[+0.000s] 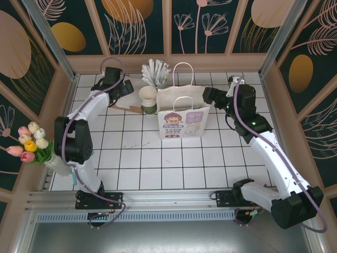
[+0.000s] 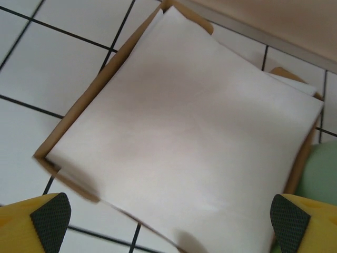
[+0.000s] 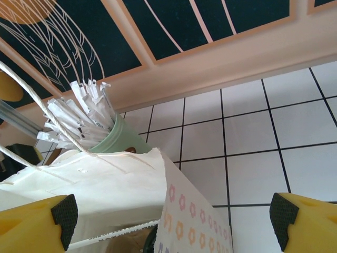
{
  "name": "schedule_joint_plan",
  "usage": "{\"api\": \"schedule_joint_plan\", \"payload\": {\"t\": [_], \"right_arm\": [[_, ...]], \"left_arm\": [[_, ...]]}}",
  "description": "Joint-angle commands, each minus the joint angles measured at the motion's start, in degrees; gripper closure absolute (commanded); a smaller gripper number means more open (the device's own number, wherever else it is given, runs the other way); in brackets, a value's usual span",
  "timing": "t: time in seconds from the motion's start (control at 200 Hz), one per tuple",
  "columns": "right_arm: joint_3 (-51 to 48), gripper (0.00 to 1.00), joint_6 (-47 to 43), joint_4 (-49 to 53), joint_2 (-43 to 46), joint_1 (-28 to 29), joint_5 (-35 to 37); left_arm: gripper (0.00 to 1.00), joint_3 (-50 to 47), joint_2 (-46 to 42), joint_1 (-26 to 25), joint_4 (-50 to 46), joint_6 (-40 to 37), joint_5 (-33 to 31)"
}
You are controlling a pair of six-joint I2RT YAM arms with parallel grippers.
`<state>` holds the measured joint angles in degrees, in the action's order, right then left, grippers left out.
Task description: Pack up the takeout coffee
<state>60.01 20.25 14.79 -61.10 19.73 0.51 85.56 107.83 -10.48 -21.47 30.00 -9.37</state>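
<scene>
My left gripper (image 2: 168, 221) hung wide open over white napkins (image 2: 179, 132), my right gripper (image 3: 174, 219) equally open by the paper bag (image 1: 181, 113). The stack of paper cups (image 1: 149, 103) stood on the desk (image 1: 137, 158) just left of the bag. I judged it light, crushable paper, best pinched gently mid-wall.

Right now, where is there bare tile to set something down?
Bare: the tiles between the bag and the rail. Crowded: back left, where the cups, straws, tray and left gripper sit close together.

Likely a staged café counter: white tiles (image 1: 131, 158), botanical wall panels (image 1: 138, 26), straw holder (image 1: 156, 75).
</scene>
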Motion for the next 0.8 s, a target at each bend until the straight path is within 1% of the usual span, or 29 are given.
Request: {"api": "schedule_joint_plan", "payload": {"t": [0.0,0.22,0.355,0.45,0.515,0.666,0.796], "right_arm": [[0.56,0.04,2.53,1.95,2.12,0.28,1.86],[-0.56,0.04,4.46,2.10,3.18,0.29,3.27],[-1.33,0.04,4.70,1.00,3.45,0.26,3.02],[-1.73,0.04,5.06,0.70,3.50,0.26,3.75],[-1.96,0.04,5.15,0.51,3.46,0.24,4.14],[-2.12,0.03,5.46,0.60,3.57,0.30,4.41],[-2.30,0.03,5.41,0.60,3.62,0.23,4.54]], "left_arm": [[0.02,5.91,4.96,0.39,-2.68,-2.91,2.67],[0.01,11.55,11.84,1.11,-2.08,-4.10,3.93],[0.01,16.32,16.51,1.87,-3.74,-5.98,3.72],[0.02,17.13,18.15,1.91,-1.80,-9.13,6.87],[0.02,17.67,18.91,1.87,-0.48,-10.04,6.94],[0.02,21.64,21.68,1.87,-2.47,-10.06,4.64],[0.02,27.19,25.96,1.87,-7.30,-9.80,4.43]]}}
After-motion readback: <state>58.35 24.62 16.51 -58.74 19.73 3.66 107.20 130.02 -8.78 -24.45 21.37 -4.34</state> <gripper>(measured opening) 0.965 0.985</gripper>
